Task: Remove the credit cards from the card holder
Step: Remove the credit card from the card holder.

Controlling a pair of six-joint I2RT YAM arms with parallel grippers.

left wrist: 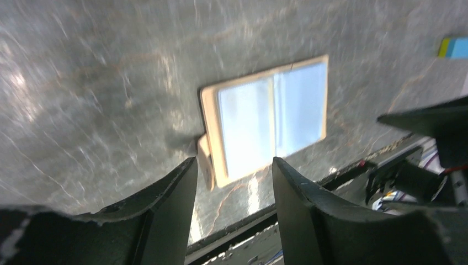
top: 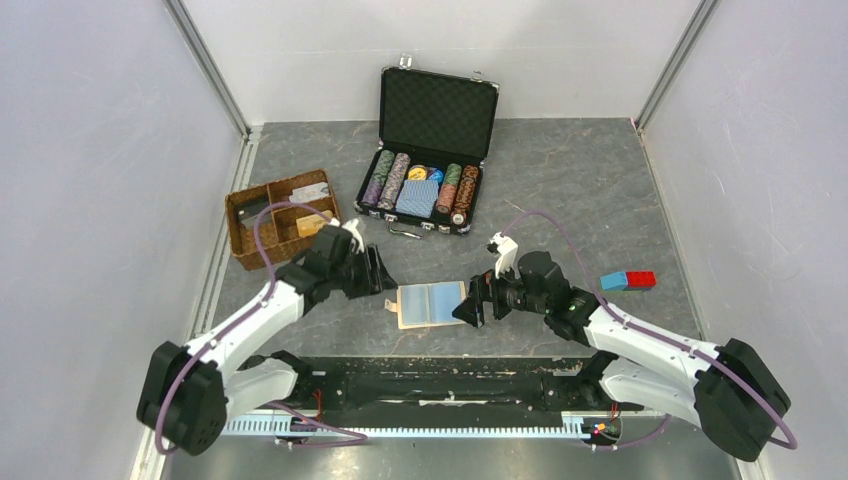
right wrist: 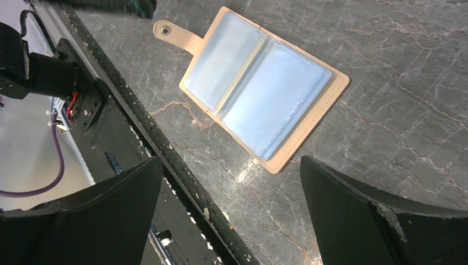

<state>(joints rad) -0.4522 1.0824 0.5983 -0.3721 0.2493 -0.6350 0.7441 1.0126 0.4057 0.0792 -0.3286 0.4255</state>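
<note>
Card holder [top: 431, 304] just beside right tool [top: 468, 303]

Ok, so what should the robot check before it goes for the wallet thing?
1. Card holder lies open and flat on the table: ok.
2. Strap tab unsnapped and clear of the pockets: ok.
3. Left end effector open, nothing in it: ok.
4. Right end effector open wide, nothing in it: ok.
5. Nothing lying between either end effector and the card holder: ok.
6. Anything inside the pale pockets: cannot tell.
</note>
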